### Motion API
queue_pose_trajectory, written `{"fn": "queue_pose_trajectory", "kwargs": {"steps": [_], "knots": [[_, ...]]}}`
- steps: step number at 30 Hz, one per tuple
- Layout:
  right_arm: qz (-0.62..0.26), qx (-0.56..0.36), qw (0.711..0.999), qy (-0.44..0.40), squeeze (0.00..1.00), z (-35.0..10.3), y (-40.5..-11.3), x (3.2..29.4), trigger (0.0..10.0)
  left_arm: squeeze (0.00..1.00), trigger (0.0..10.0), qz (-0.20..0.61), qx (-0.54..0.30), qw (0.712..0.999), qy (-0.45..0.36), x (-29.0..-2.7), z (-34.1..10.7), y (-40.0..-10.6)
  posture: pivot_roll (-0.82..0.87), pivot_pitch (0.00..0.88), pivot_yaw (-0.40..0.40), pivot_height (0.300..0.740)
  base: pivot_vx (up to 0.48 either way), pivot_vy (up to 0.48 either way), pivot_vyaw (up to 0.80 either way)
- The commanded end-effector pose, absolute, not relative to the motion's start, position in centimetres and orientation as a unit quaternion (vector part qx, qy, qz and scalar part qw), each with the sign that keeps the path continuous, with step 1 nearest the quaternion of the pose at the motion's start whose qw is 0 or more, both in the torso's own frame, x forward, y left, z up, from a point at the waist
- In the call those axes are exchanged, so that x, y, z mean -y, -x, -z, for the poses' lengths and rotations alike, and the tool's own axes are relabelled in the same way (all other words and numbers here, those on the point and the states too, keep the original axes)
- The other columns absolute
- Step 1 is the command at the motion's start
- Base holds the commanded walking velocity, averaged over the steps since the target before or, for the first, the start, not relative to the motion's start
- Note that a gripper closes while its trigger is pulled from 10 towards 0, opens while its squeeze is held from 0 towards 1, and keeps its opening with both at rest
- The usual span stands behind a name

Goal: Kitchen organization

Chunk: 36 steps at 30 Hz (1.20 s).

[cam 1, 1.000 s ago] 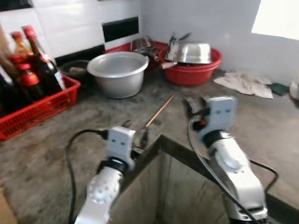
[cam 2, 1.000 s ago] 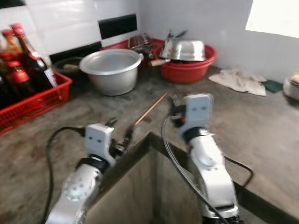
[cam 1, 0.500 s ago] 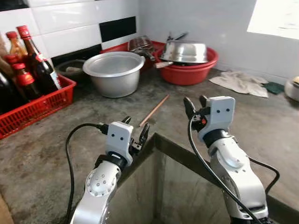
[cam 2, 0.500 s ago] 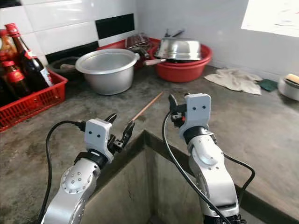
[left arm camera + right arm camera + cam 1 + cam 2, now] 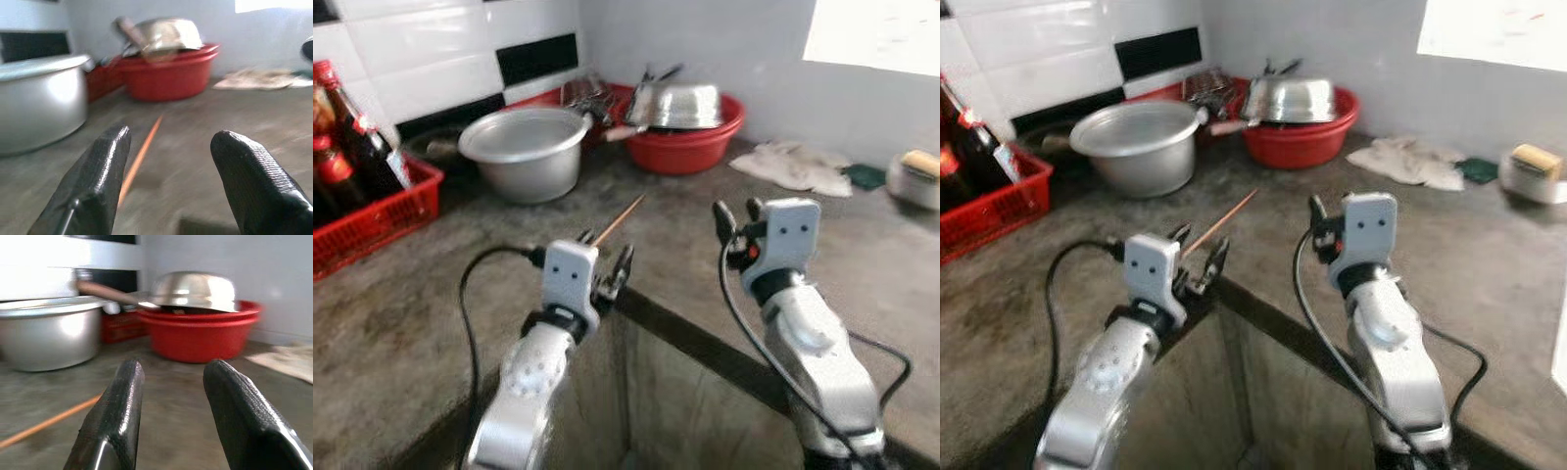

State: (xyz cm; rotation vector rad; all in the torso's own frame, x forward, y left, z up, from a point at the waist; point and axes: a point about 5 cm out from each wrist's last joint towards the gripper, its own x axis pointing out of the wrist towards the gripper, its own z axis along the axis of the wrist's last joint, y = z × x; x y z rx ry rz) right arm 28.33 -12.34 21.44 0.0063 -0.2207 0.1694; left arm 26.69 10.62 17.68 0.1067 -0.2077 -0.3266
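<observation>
We hold both grippers low over a grey counter (image 5: 862,245) at its inner corner. Our left gripper (image 5: 605,262) has its 2 fingers (image 5: 93,181) spread apart and empty, hovering just above the counter's dark edge. A thin orange stick (image 5: 621,217) lies flat on the counter just ahead of this gripper; in the left wrist view it runs away between the fingers, nearer the one on the pot's side, and touches neither.

Our right gripper (image 5: 734,211) is raised a little higher, its 2 fingers (image 5: 115,416) also parted with nothing between them. The stick sits ahead of it and off to its left.

Beyond the left gripper, to the left of the stick, stands a large aluminium pot (image 5: 521,152). Ahead of the right gripper, against the wall, a red basin (image 5: 690,142) carries an upturned steel bowl (image 5: 677,103), with a wooden-handled utensil (image 5: 105,293) sticking out toward the pot. A second red tub (image 5: 563,98) with metal ware sits behind the pot.

Far to the left of our left gripper, a red crate (image 5: 372,211) holds dark bottles (image 5: 352,132) with red caps. To the right of our right gripper a crumpled cloth (image 5: 790,164) lies near the wall, with a small green pad (image 5: 865,175) just beside it and a white container (image 5: 914,178) further right.
</observation>
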Motion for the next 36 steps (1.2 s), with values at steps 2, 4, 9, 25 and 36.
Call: {"fn": "queue_pose_trajectory", "kwargs": {"steps": [2, 4, 9, 25, 36], "knots": [[-0.085, 0.115, 0.99, -0.003, 0.0, -21.7, -28.5, 12.3, 10.0, 0.0, 10.0, 0.164, 0.092, 0.98, -0.056, -11.0, -17.6, -27.1, 0.1, 0.037, -0.011, 0.74, 0.0, 0.0, 0.0], [-0.084, 0.115, 0.99, -0.004, 0.0, -21.8, -28.5, 12.3, 10.0, 0.0, 10.0, 0.168, 0.089, 0.98, -0.053, -11.2, -17.7, -27.4, 0.11, 0.037, -0.011, 0.74, 0.0, 0.0, 0.0], [-0.084, 0.115, 0.99, -0.009, 0.0, -21.8, -28.6, 12.3, 10.0, 0.0, 10.0, 0.196, 0.063, 0.975, -0.088, -12.0, -18.0, -29.5, 0.11, 0.043, -0.011, 0.74, 0.0, 0.0, 0.0], [-0.082, 0.117, 0.99, -0.012, 0.0, -22.0, -28.8, 11.9, 10.0, 0.0, 10.0, 0.296, -0.074, 0.951, -0.054, -11.0, -20.3, -36.7, 0.1, 0.032, 0.011, 0.74, 0.0, 0.0, 0.0], [-0.072, 0.115, 0.991, -0.025, 0.0, -22.0, -29.0, 11.8, 10.0, 0.0, 10.0, 0.314, -0.158, 0.933, -0.079, -11.1, -21.9, -39.7, 0.1, 0.031, 0.033, 0.74, 0.0, 0.0, 0.0]]}}
